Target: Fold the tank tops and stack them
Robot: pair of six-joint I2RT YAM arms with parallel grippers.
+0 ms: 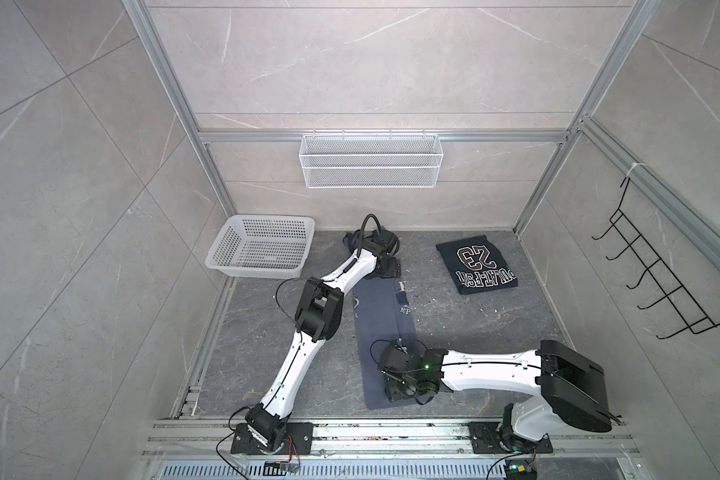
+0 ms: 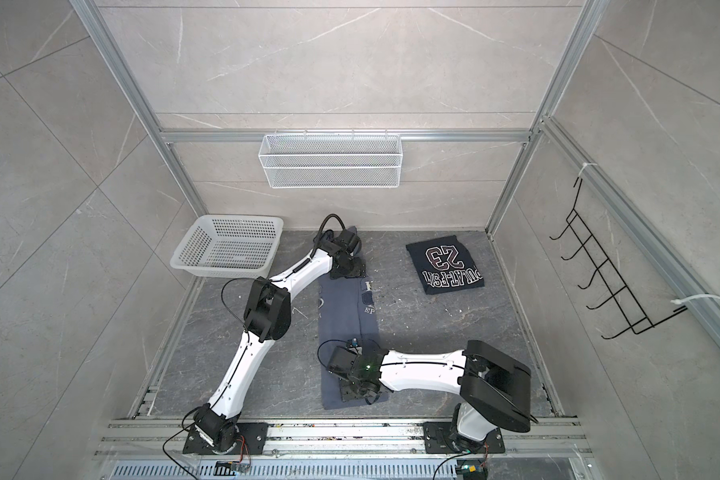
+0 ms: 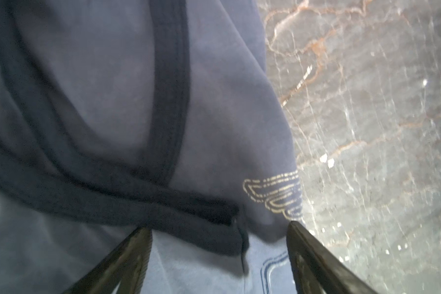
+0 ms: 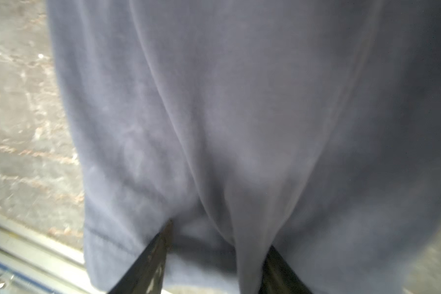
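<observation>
Staging the fold, I read left jaws apart over slate tank top [image 1: 385, 320], 12 o'clock; right jaws: grip unclear.

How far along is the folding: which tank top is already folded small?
The near-black top with the "23" print, a compact square lying on its own. The blue-grey top lies stretched out as a long strip.
</observation>
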